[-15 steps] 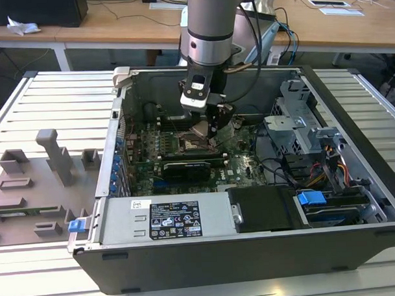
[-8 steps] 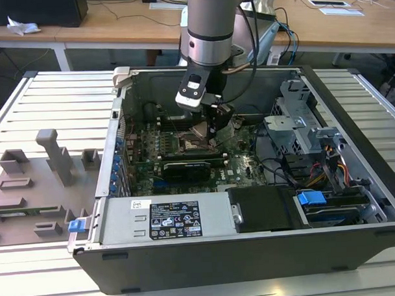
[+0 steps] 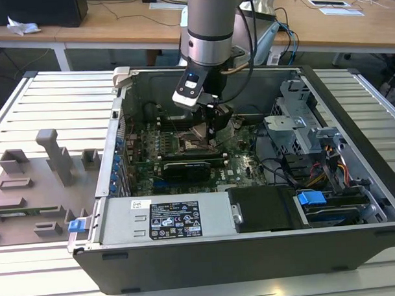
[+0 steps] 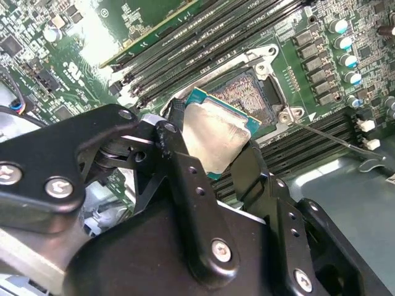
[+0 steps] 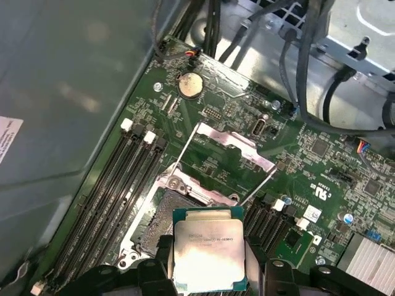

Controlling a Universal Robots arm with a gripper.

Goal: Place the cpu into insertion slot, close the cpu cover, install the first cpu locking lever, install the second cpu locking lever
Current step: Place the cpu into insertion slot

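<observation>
My gripper is shut on the cpu, a flat square chip with a dull silver top and a teal edge. A black finger presses on each of two opposite sides. The chip hangs tilted just over the insertion slot, apart from it and partly covering it. In the first wrist view the cpu sits at one side of the open insertion slot. The cpu cover is swung up and open beyond the slot, with thin wire levers raised beside it. In the exterior view the gripper reaches down into the computer case over the motherboard.
Long black memory slots run on both sides of the socket. A black graphics card lies near the socket, towards the power supply. A drive cage and cables crowd the exterior view's right. A grey fixture plate sits outside the case.
</observation>
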